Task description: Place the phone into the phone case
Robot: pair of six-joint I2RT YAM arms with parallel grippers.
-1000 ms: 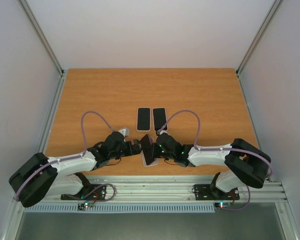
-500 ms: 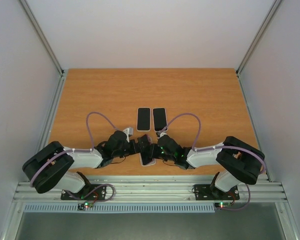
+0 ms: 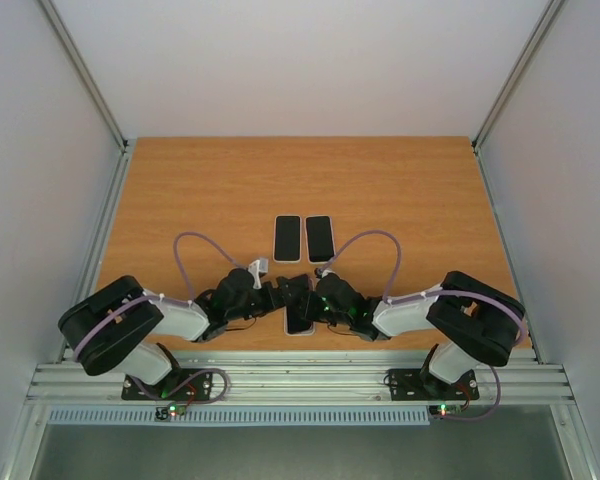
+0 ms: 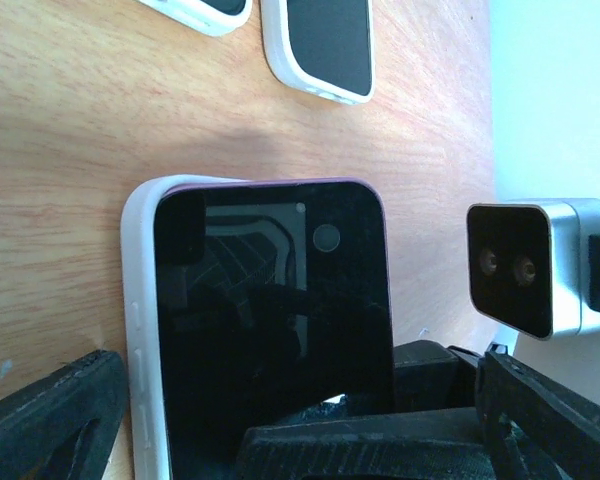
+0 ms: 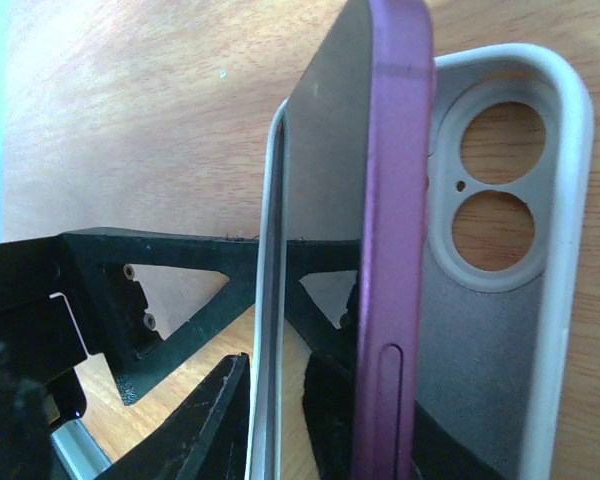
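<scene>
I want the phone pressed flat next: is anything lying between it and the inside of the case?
Yes, a finger of the right gripper. The purple phone leans tilted, one long edge down by a wall of the phone case, the other raised; the case floor showing beneath is otherwise bare.

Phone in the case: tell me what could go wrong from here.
1. The phone stands tilted in the white case, one long edge down in it and the purple edge raised. Without support from the right gripper it may flop down unseated or tip out.
2. The left gripper is open, not clamping the case. A push on the phone could skid the case across the table.
</scene>
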